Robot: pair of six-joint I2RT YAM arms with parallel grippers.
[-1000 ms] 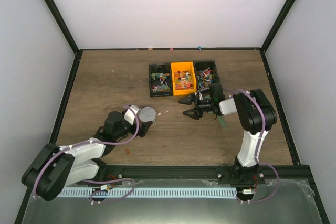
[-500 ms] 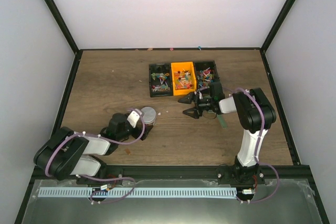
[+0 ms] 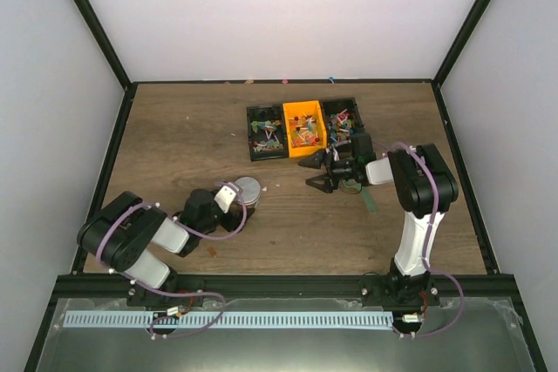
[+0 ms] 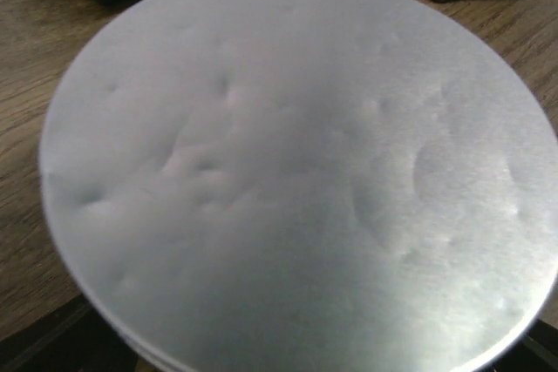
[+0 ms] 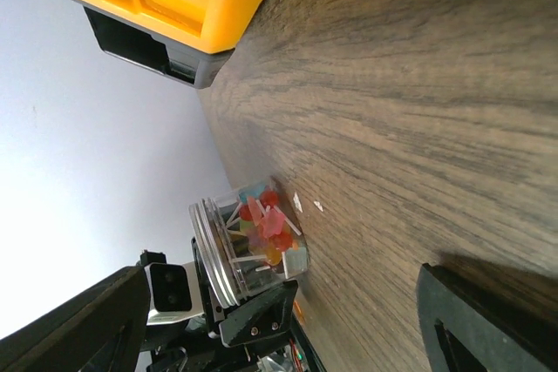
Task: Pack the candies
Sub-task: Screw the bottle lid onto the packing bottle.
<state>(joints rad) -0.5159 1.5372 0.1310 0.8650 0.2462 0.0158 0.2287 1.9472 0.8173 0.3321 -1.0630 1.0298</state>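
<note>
Poses low, outstretched: left fingers [image 3: 241,200] clamp jar [image 3: 249,186]; right fingers [image 3: 312,174] spread, empty.

Brown wood-grain table [image 3: 174,137], walled on three sides. Orange bin [image 3: 304,125] sits toward the far side. Black bin [image 3: 265,132] touches the orange bin's left side and a second black bin [image 3: 343,124] touches its right. All three hold candies [image 3: 301,137]. Clear jar [image 3: 248,191] with a silver lid stands upright, nearer and to the left of the orange bin. Two tiny white scraps [image 5: 297,202] lie beside the jar's base, on the side facing the orange bin. Green scoop [image 3: 370,201] lies flat, nearer and to the right of the orange bin. Tiny coloured bits [image 3: 334,78] lie along the far edge beyond the orange bin, too small to tell.
</note>
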